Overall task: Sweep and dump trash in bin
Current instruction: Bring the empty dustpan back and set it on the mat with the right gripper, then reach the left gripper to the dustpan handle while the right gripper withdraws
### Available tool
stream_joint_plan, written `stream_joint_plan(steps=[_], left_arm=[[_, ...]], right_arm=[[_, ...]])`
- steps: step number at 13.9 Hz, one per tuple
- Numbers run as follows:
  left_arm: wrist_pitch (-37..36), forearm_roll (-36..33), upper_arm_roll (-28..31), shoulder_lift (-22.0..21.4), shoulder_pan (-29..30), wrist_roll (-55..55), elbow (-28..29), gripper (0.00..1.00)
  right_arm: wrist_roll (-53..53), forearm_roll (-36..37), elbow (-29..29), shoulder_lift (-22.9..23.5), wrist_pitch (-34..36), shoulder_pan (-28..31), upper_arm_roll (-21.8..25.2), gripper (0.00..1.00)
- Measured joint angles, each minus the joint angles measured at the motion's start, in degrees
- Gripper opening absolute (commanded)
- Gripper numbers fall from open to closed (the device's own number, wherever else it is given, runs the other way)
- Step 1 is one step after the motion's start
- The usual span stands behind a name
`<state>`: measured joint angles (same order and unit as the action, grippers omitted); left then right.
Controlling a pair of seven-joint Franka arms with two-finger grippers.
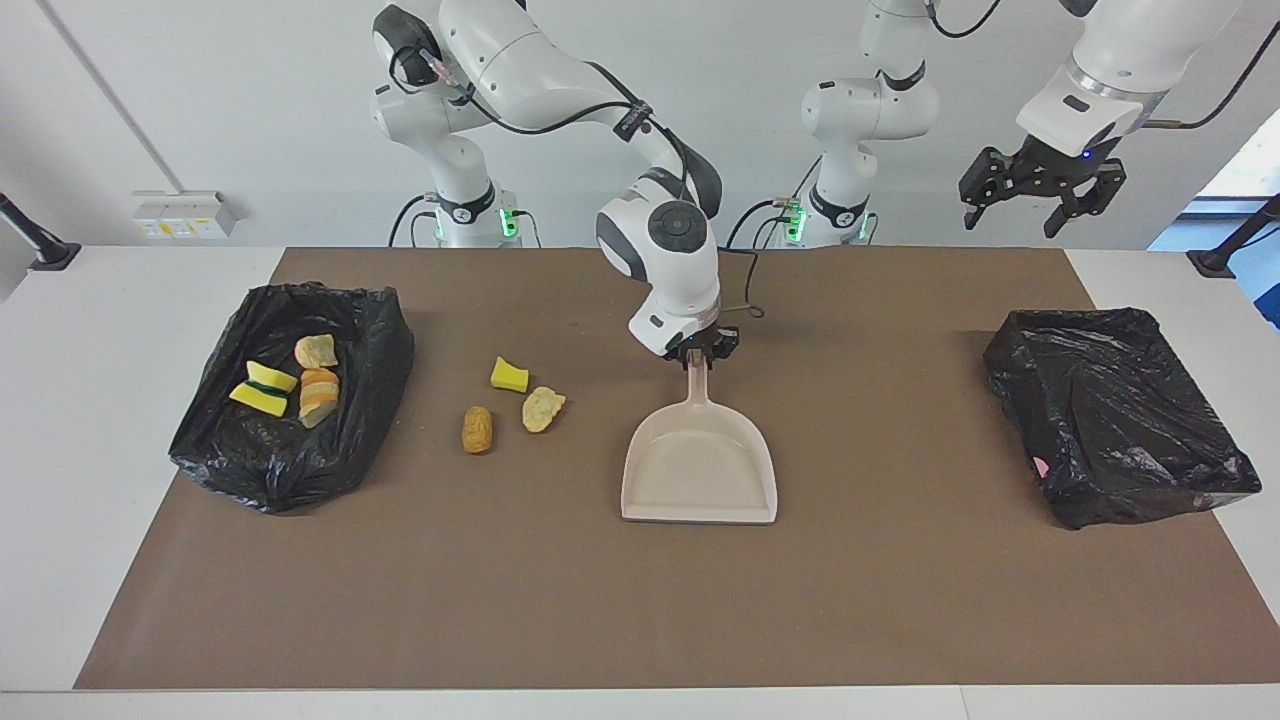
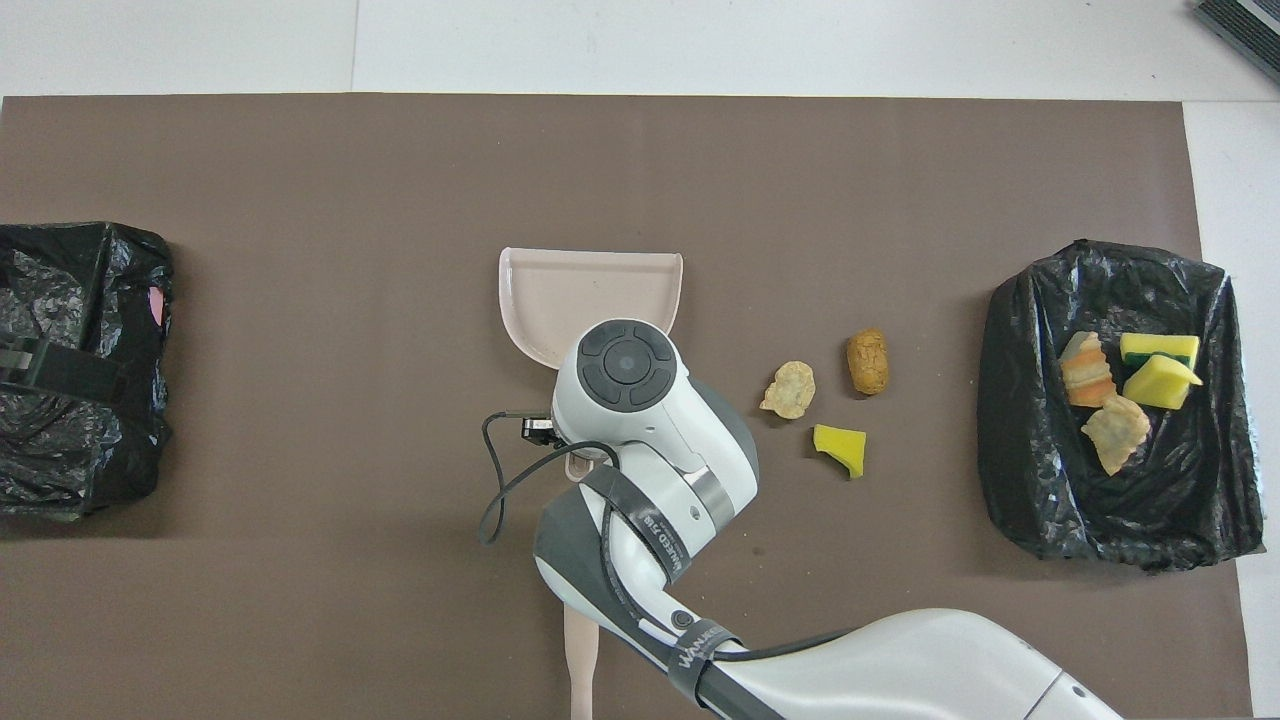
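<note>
At mid-tabletop our right tool [image 1: 698,356] sits on the dustpan [image 1: 700,470] handle; we cannot tell its grip. Our left tool [image 1: 1040,192] waits spread wide, raised over the right-arm... no: over its own end.

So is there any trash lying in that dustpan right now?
No, the dustpan is bare inside; three scraps lie on the mat beside it, toward the right arm's end of the table.

Right gripper [image 1: 698,354] lowered mid-table, left gripper [image 1: 1040,195] raised, open
</note>
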<state>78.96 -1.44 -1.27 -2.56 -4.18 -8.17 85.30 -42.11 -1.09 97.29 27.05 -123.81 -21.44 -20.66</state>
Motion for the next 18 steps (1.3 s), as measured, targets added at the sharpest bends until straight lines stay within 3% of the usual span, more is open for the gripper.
stream_joint_plan(steps=[7,12,15,18], left_arm=[[0.14,0.23,-0.70,-0.02,-0.11,-0.05,0.00,1.00],[2.45,0.39,-0.86,0.01,-1.29,-0.31,0.83,1.00],[6.09,0.42,-1.34,0.36,-3.43,-0.18,3.37,1.00],[12.10,0.55,-4.31,1.04,-3.96,1.74,7.57,1.00]], right_arm=[[0.35,0.10,-0.55,-2.44,1.60,1.31,-0.03,1.00],[0.35,-1.06,0.06,-10.48,16.76,0.71,-1.57,1.00],[0.35,-5.93,5.10,-16.90,21.13,0.00,-2.08,1.00],[0.35,-11.04,13.47,-22.34,19.33,-2.96,-2.19,1.00]])
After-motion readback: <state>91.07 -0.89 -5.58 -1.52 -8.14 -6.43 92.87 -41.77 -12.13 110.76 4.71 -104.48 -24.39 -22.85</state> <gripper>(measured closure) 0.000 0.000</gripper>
